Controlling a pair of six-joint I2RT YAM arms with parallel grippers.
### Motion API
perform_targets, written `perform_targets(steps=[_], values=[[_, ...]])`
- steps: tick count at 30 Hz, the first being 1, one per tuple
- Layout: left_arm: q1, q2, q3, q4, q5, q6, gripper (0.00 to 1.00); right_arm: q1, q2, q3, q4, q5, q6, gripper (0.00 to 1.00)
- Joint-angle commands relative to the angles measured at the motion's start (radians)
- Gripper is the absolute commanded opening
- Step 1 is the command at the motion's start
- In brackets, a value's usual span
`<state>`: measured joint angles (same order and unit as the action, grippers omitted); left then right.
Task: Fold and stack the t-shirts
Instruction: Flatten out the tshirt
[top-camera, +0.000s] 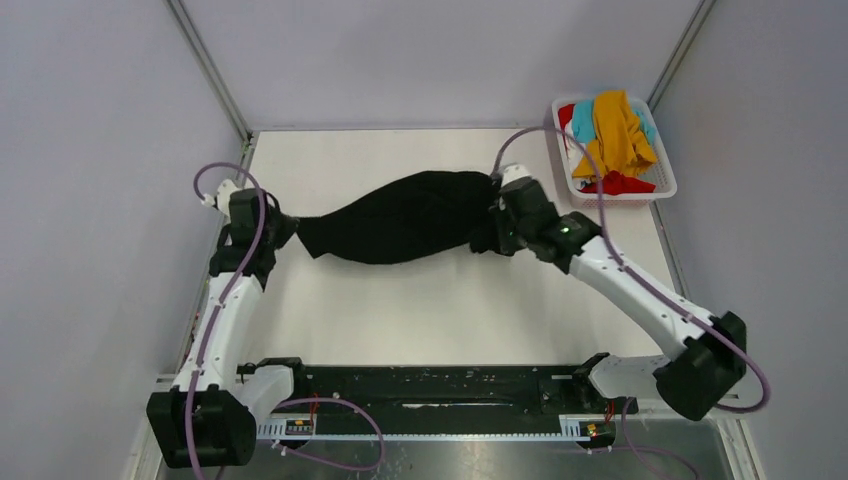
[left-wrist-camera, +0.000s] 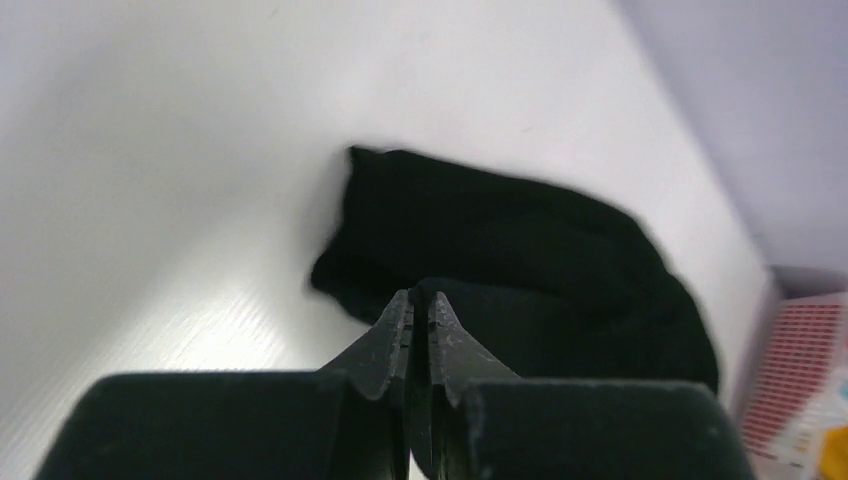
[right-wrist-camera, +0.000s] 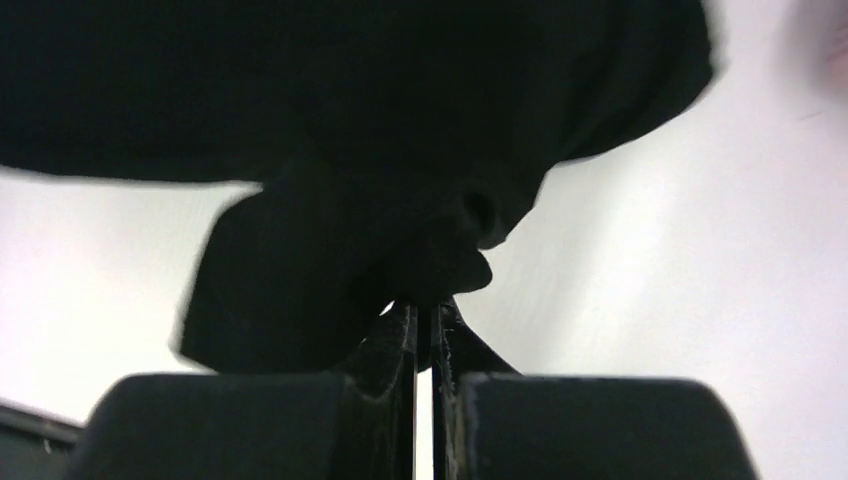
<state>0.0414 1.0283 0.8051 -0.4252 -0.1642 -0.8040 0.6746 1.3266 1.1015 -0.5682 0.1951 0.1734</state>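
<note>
The black t-shirt (top-camera: 405, 215) is held up by both ends, stretched over the middle of the bench (top-camera: 450, 310), drawn out into a long shape that is widest in its centre and narrows toward both ends. Seen from above, it runs from the 9 o'clock side to the 3 o'clock side, with an arm at each end.

The left end effector (top-camera: 290, 232) is at the shirt's 9 o'clock end. In the left wrist view its fingers are pressed together on a bit of the black t-shirt (left-wrist-camera: 520, 260), with the left end effector (left-wrist-camera: 420, 295) pinching the near edge and the rest of the cloth bunched beyond it toward 12 o'clock.

The right end effector (top-camera: 488, 232) is at the 3 o'clock end. In the right wrist view the right end effector (right-wrist-camera: 425, 305) is also pinched shut, with a gathered lump of the black t-shirt (right-wrist-camera: 350, 100) caught at its tips and more cloth filling the view above.

Whether the shirt's middle touches the bench cannot be told.

A white slotted basket (top-camera: 665, 190) stands at the bench's 2 o'clock corner, well apart from the black shirt. In it are piled a mustard-orange t-shirt (top-camera: 620, 135) on top, a teal-blue t-shirt (top-camera: 583, 120) at its 9 o'clock side and a red t-shirt (top-camera: 625, 185) at its 6 o'clock side.
</note>
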Motion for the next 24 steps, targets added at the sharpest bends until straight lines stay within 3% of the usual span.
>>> perform_targets(steps=[1,7,10,16,24], values=[[-0.006,-0.09,0.193,0.066,0.024,0.013,0.0,-0.059,-0.135,0.143,0.11,0.187,-0.034,0.0],[-0.008,-0.149,0.481,0.066,0.028,0.043,0.0,-0.061,-0.249,0.357,0.23,0.314,-0.222,0.0],[-0.008,-0.188,0.6,0.068,0.001,0.079,0.0,-0.062,-0.292,0.454,0.274,0.307,-0.309,0.0],[-0.008,-0.296,0.744,0.11,-0.004,0.145,0.0,-0.061,-0.328,0.697,0.231,0.05,-0.395,0.0],[-0.008,-0.378,0.828,0.197,0.031,0.187,0.0,-0.061,-0.254,1.072,0.052,-0.164,-0.461,0.0]])
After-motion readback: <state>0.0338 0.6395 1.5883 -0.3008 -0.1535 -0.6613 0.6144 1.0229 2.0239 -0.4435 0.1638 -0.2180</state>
